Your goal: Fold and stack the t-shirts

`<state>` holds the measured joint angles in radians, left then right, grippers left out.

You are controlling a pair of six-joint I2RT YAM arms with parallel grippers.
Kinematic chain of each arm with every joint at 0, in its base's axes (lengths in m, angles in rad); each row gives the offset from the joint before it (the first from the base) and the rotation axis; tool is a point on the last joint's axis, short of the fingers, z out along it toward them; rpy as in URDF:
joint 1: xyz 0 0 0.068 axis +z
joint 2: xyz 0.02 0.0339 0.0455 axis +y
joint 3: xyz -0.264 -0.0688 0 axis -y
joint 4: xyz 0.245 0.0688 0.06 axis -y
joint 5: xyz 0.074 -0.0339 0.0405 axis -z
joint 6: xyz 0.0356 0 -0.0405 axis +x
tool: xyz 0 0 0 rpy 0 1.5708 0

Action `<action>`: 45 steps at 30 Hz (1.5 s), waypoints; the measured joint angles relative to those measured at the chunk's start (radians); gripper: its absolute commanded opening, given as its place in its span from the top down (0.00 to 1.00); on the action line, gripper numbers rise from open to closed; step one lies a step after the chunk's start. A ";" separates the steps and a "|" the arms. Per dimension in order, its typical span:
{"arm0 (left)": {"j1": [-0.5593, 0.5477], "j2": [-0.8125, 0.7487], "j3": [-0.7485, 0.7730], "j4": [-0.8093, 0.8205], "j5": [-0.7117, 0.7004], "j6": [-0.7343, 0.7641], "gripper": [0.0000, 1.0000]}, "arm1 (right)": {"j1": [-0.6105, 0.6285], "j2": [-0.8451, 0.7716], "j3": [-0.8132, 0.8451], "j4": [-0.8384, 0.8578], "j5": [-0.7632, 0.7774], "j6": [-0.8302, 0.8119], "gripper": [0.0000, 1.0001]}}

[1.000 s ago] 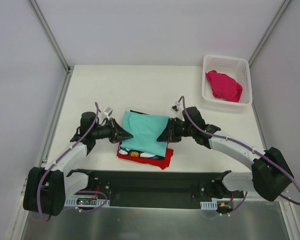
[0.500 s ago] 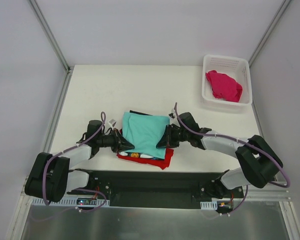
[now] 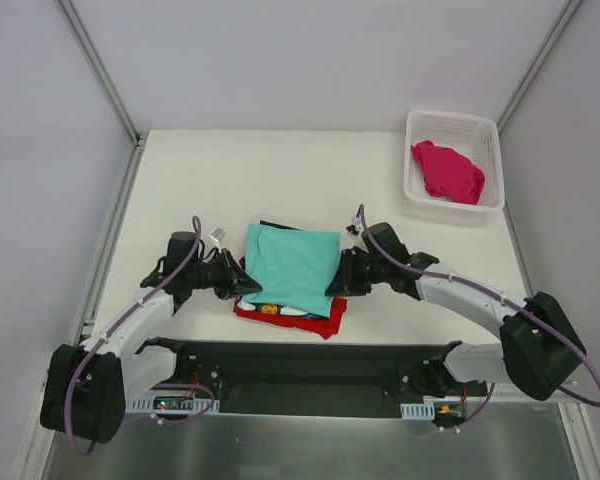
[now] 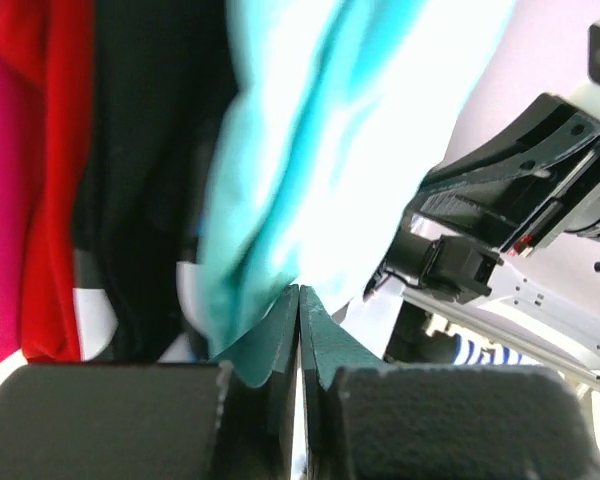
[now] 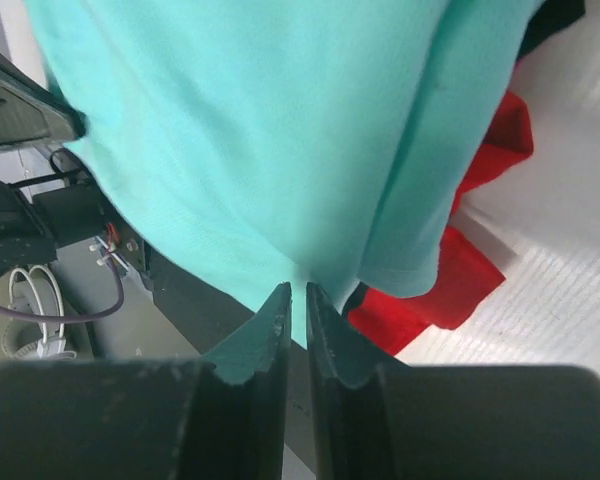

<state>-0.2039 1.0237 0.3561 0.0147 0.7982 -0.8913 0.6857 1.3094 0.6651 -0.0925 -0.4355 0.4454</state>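
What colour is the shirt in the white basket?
The crumpled cloth shirt is magenta-pink, clearest in top external view.

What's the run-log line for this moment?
left gripper shut on mint-teal cloth t-shirt | right gripper shut on it too | stack beneath: black t-shirt, red t-shirt | magenta-pink t-shirt in white plastic lattice basket
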 measured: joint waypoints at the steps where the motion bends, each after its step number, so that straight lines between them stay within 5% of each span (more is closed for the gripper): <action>1: 0.000 -0.024 0.041 -0.058 -0.019 0.021 1.00 | 0.000 -0.019 0.019 -0.038 0.012 -0.011 0.86; 12: 0.000 0.025 0.281 -0.133 -0.034 0.082 1.00 | -0.006 -0.023 0.257 -0.157 0.037 -0.084 0.86; 26: 0.000 0.349 0.368 0.029 -0.003 0.110 1.00 | -0.167 0.392 0.420 -0.079 -0.054 -0.122 0.87; 37: 0.000 0.482 0.559 0.064 0.013 0.128 1.00 | -0.209 0.404 0.557 -0.083 -0.100 -0.137 0.87; 45: 0.000 0.534 0.525 0.093 0.011 0.141 1.00 | -0.252 0.449 0.542 -0.069 -0.106 -0.152 0.87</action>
<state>-0.2035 1.5578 0.8806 0.1078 0.8097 -0.7502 0.4339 1.7584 1.2068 -0.1612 -0.5419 0.2935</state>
